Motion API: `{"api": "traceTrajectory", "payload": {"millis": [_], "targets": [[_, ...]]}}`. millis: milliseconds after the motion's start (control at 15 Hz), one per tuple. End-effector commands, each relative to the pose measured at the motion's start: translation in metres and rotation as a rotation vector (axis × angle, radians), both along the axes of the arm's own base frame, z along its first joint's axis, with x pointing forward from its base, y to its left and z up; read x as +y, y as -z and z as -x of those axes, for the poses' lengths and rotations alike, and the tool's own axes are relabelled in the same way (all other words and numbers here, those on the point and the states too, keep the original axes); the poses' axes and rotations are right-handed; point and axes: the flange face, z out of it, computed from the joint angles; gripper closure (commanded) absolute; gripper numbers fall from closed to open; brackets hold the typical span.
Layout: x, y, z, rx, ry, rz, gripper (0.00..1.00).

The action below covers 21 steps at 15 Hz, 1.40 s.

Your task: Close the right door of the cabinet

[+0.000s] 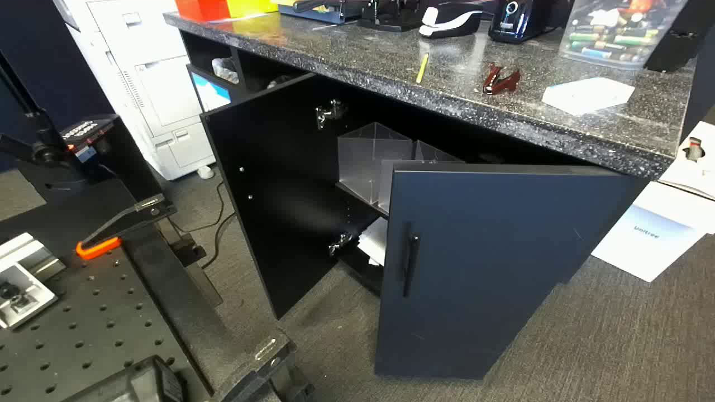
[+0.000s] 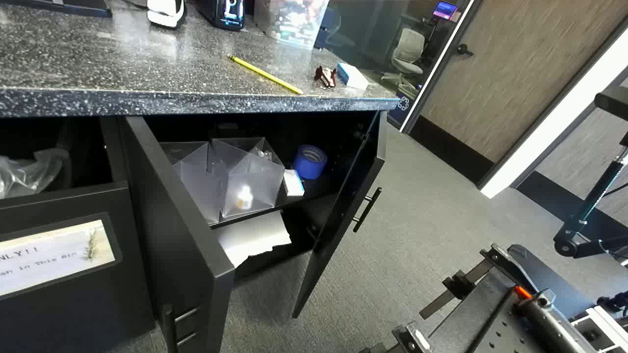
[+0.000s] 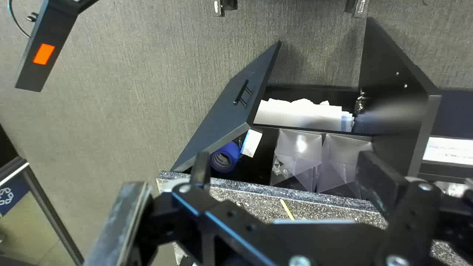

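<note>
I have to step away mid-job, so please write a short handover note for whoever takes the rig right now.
Gripper: open, holding nothing; out of frame in both exterior views.
Right door: open, swung outward from the cabinet.
Left door: open too, not part of this job.
Done: the closing is not finished.
Left: close the right door; a push on its outer, handle-side face would probably do it.

"Unitree" is read on a white box (image 1: 642,245) in an exterior view. On a sign (image 2: 54,257) on a dark panel (image 2: 73,314), "NLY!!" and "sh In This Bin" are made out, cut off at left. A recycling symbol (image 2: 403,103) is recorded on a blue surface (image 2: 397,114), likewise in the wrist view.
</note>
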Motion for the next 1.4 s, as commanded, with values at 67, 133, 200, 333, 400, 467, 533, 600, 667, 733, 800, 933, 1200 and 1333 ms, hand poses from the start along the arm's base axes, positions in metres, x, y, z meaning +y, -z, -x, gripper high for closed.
{"api": "traceTrajectory", "payload": {"millis": [67,133,200,333,400,467,533,600,667,733,800,933,1200,1333], "targets": [[0.001,-0.003,0.0,-0.004,0.0,-0.001,0.0],[0.001,-0.003,0.0,-0.005,-0.001,-0.001,0.0],[0.001,-0.003,0.0,-0.005,-0.001,-0.001,0.0],[0.001,-0.003,0.0,-0.005,-0.001,-0.001,0.0],[0.001,-0.003,0.0,-0.005,-0.001,-0.001,0.0],[-0.002,0.0,-0.004,0.007,-0.002,0.012,0.0],[-0.01,0.005,-0.011,0.024,-0.002,0.025,0.0],[-0.02,0.015,-0.018,0.057,-0.026,0.066,0.0],[-0.031,0.027,-0.027,0.076,-0.051,0.084,0.0],[-0.042,0.039,-0.035,0.107,-0.056,0.087,0.0],[-0.057,0.058,-0.044,0.15,-0.072,0.082,0.0],[-0.086,0.095,-0.061,0.226,-0.131,0.047,0.0],[-0.145,0.168,-0.095,0.377,-0.265,-0.049,0.0],[-0.171,0.205,-0.108,0.438,-0.32,-0.061,0.0]]}}
